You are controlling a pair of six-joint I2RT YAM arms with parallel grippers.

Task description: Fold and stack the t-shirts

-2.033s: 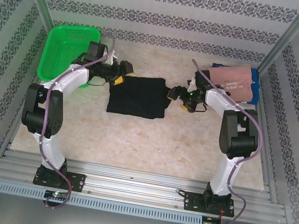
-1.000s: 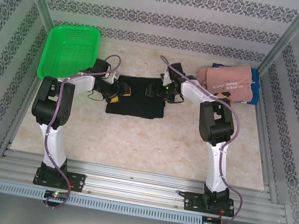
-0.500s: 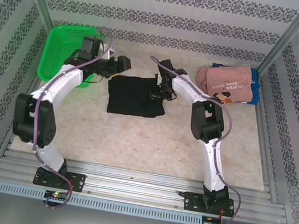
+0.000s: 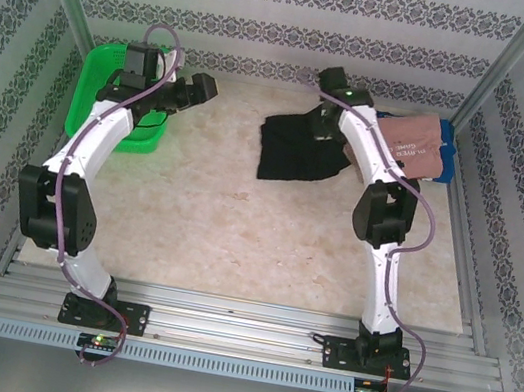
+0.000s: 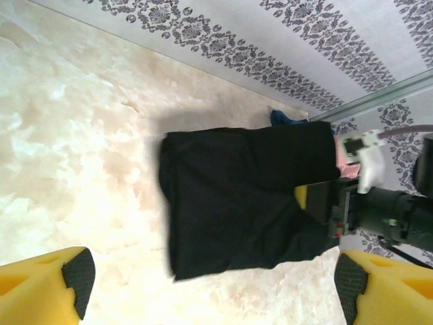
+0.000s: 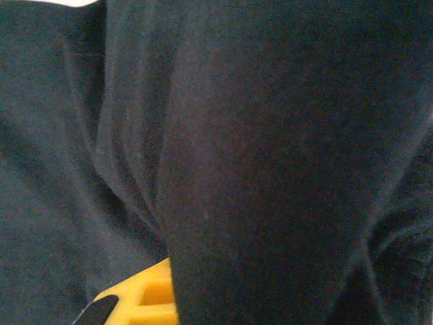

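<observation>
The black t-shirt (image 4: 295, 151) sits at the back of the bench (image 4: 235, 232), right of centre, folded into a rough rectangle; its far right edge is drawn up to the right end effector (image 4: 322, 134), which is closed on the cloth; the rest trails down to the left and rests on the bench. From the right wrist, dark fabric (image 6: 257, 156) drapes close across the lens, and one yellow finger (image 6: 145, 296) pokes out from under it. Just beside the black t-shirt, in the back right corner, the pink t-shirt (image 4: 413, 147) with white lettering lies folded on top of the blue t-shirt (image 4: 445, 135).

The left end effector (image 4: 200, 89) hovers above the bench at the back left, beside the right rim of the green mesh basket (image 4: 108, 93), well apart from the black t-shirt; its yellow fingers (image 5: 40, 284) stand wide apart with nothing between them. The left wrist view looks across the bench at the black t-shirt (image 5: 237, 196), with the right end effector (image 5: 318, 203) at the shirt's far edge and a corner of the blue t-shirt (image 5: 281, 119) behind it.
</observation>
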